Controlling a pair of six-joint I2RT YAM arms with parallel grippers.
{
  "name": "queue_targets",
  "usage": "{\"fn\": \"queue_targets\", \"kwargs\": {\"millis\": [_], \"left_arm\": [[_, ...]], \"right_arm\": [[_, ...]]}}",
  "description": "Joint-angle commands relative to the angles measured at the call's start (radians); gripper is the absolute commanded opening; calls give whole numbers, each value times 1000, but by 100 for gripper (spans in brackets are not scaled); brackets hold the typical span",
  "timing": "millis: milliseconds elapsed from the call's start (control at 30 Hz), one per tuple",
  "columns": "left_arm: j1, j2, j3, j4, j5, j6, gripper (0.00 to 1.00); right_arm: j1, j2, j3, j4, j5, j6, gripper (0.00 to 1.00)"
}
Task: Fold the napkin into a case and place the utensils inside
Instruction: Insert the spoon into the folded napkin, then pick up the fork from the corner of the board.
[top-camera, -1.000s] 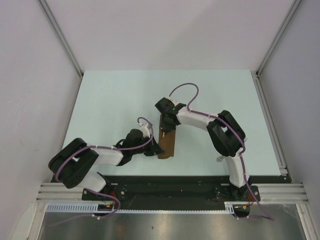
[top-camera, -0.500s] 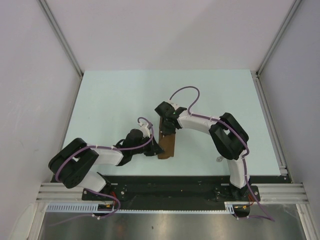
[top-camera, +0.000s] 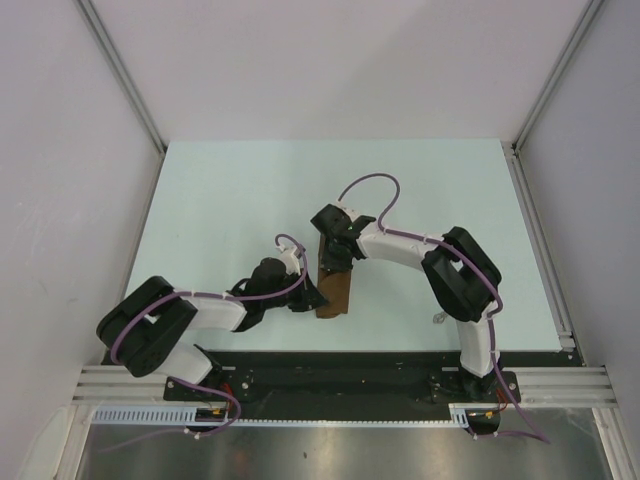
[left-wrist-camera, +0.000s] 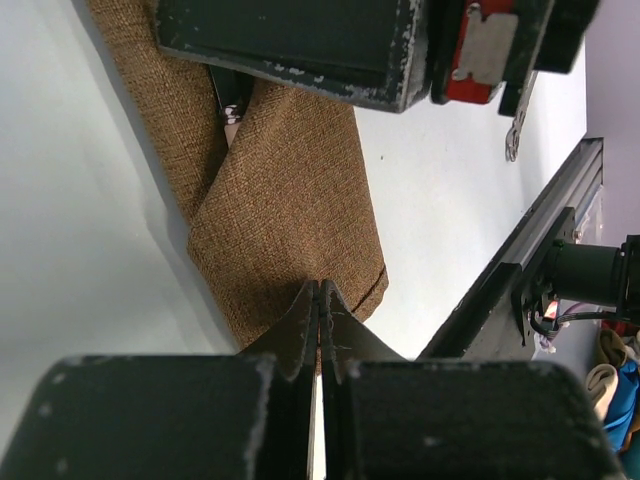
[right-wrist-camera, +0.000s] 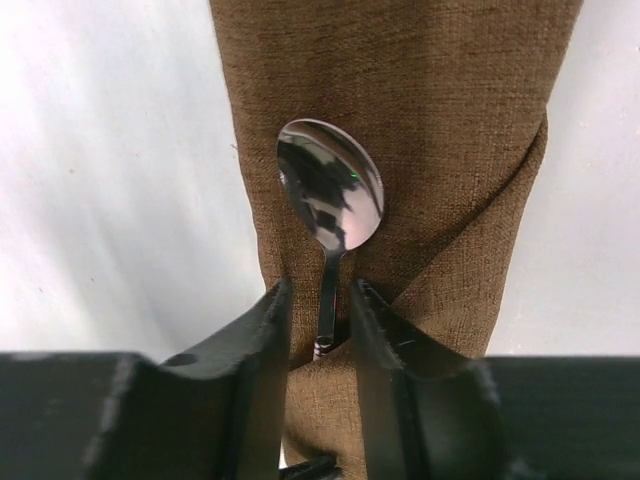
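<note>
Spoon (right-wrist-camera: 330, 195) across napkin (right-wrist-camera: 440, 120) fold edge

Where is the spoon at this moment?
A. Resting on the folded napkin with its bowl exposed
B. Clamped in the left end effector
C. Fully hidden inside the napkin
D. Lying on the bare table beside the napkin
A: the right wrist view shows the spoon with its bowl lying uncovered on the folded napkin, and its handle running down between the parted fingers of the right end effector.
</note>
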Motion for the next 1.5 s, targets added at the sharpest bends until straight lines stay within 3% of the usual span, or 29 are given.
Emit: {"fn": "queue_targets", "kwargs": {"millis": [0, 200, 367, 400, 467, 600, 667, 833, 1200, 1300, 1333, 1467], "left_arm": [[2, -43, 3, -10, -8, 11, 0], [3, -92, 18, -42, -2, 17, 0], [3, -166, 49, -105, 7, 31, 2], [3, -193, 58, -123, 6, 37, 5], [3, -219, 63, -140, 6, 49, 8], [3, -269, 87, -197, 13, 81, 15], [3, -288, 86, -201, 20, 88, 16], [2, -296, 92, -206, 39, 95, 17], [3, -289, 95, -192, 64, 86, 17], [2, -298, 95, -192, 63, 79, 20], [2, -296, 95, -188, 64, 80, 23], [2, -278, 110, -171, 111, 77, 44]], "right_arm": [[-7, -57, 44, -35, 10, -53, 37], [-19, -90, 162, -140, 138, -150, 40], [-132, -152, 211, -272, 295, -222, 54], [-155, -170, 182, -285, 329, -228, 61], [-226, -230, 112, -286, 325, -214, 66], [-510, -379, -186, -227, 196, -136, 66], [-574, -455, -359, -161, 179, -119, 64], [-713, -613, -589, -159, 203, -72, 60], [-760, -683, -748, -133, 208, -39, 53], [-770, -667, -778, -84, 179, -42, 42], [-772, -652, -782, -72, 173, -44, 35], [-755, -620, -772, -24, 139, -97, 15]]}}
